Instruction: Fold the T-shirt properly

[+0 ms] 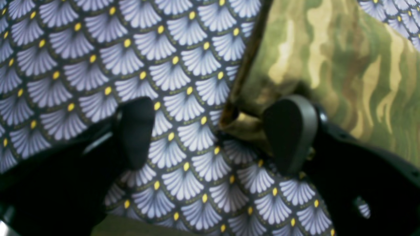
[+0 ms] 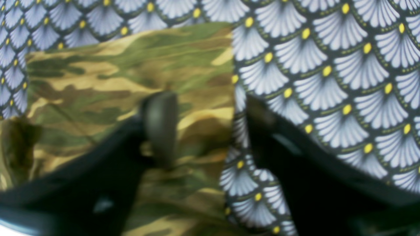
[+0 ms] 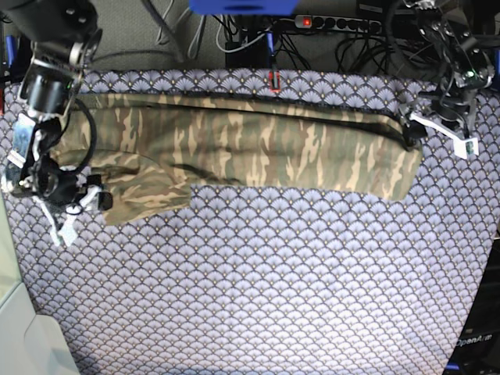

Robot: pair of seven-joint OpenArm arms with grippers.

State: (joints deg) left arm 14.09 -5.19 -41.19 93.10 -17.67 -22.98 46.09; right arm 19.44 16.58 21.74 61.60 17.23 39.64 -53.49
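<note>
The camouflage T-shirt [image 3: 258,148] lies as a long folded strip across the far half of the table, with a sleeve flap hanging toward the front at its left end. My right gripper [image 3: 98,199] is at that left flap. In the right wrist view it [image 2: 210,131] stands open, one finger [image 2: 160,127] over the T-shirt [image 2: 115,75] and the other past the fabric's edge. My left gripper [image 3: 408,129] is at the strip's far right corner. In the left wrist view it [image 1: 213,134] is open, with the T-shirt [image 1: 344,65] corner lying between its fingers, nothing pinched.
A purple scallop-patterned cloth [image 3: 273,273] covers the whole table. Cables and a power strip [image 3: 344,23] run behind the far edge. A pale surface [image 3: 16,328] borders the table at the front left.
</note>
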